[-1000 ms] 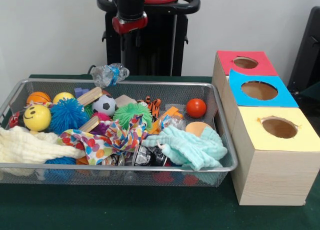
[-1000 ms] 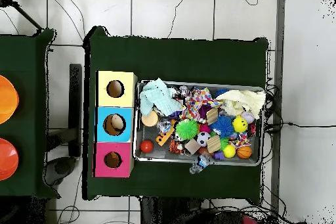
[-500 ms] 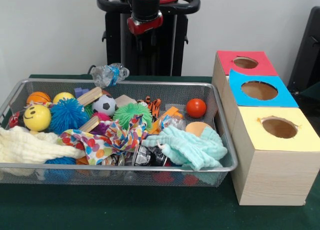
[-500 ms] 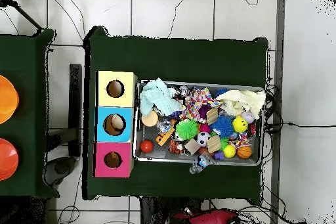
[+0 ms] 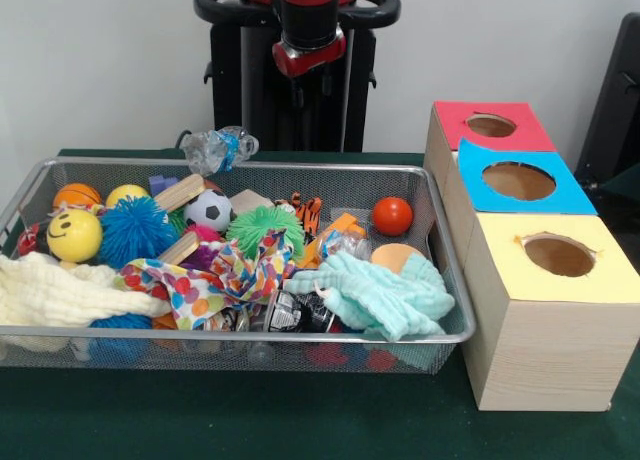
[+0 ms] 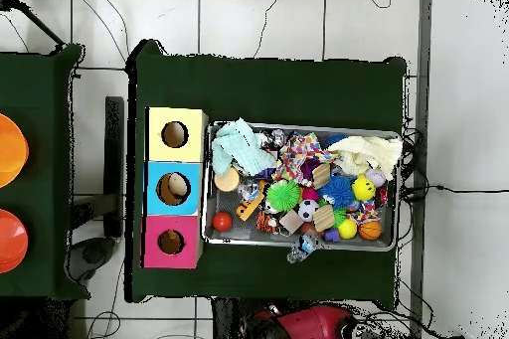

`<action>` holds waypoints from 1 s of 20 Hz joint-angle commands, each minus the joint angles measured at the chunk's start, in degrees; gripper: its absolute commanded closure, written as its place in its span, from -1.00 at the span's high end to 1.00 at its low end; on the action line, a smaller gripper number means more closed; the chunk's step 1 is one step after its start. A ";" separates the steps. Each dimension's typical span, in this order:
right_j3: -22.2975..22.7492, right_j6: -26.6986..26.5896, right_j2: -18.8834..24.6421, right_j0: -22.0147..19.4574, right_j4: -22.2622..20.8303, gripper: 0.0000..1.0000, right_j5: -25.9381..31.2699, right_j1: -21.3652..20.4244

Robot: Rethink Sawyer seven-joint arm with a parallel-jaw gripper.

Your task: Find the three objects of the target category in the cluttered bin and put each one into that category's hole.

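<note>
White wall stands behind a desk [image 5: 250, 420] with a dark green cloth on it.

From the front, a wire bin [image 5: 300, 335] sits on the desk, full of mixed-up toys. On one side are a yellow smiley ball [image 5: 74, 235], a blue spiky ball [image 5: 135, 230] and a small orange ball [image 5: 76, 194]. A soccer ball [image 5: 209, 209] and a green spiky ball [image 5: 264, 226] lie in the middle. A red ball [image 5: 392, 216] rests alone by the far wall of the bin. A cream cloth [image 5: 60, 290], a dotted cloth [image 5: 215, 278] and a mint cloth [image 5: 375, 295] lie on top and hide some toys, so looking will take some digging. A crushed bottle [image 5: 218, 147] leans on the far rim.

Just beside the bin stand three boxes, each with a hole on top so toys can drop in: a red box [image 5: 490, 125], a blue box [image 5: 520, 185] and a yellow box [image 5: 570, 310]. I cannot tell which kind of toy is wanted.

The robot arm's gripper [image 5: 309, 50] hangs behind the bin, beyond the desk's far edge, touching nothing. I cannot tell how it is set, but nothing hangs from it.

From above, the bin [image 6: 213, 239] lies next to the three boxes in a row. The blue box [image 6: 154, 188] seems to have something pale inside its hole. The red arm [image 6: 313, 323] shows at the bottom edge, well apart from the toys.
</note>
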 commanded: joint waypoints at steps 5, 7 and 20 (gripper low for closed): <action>-6.68 4.53 8.30 -0.96 4.95 1.00 7.27 -1.15; -7.10 4.39 8.61 -0.85 5.21 1.00 7.72 -1.25; -10.25 5.04 9.22 -1.21 5.38 1.00 6.19 2.67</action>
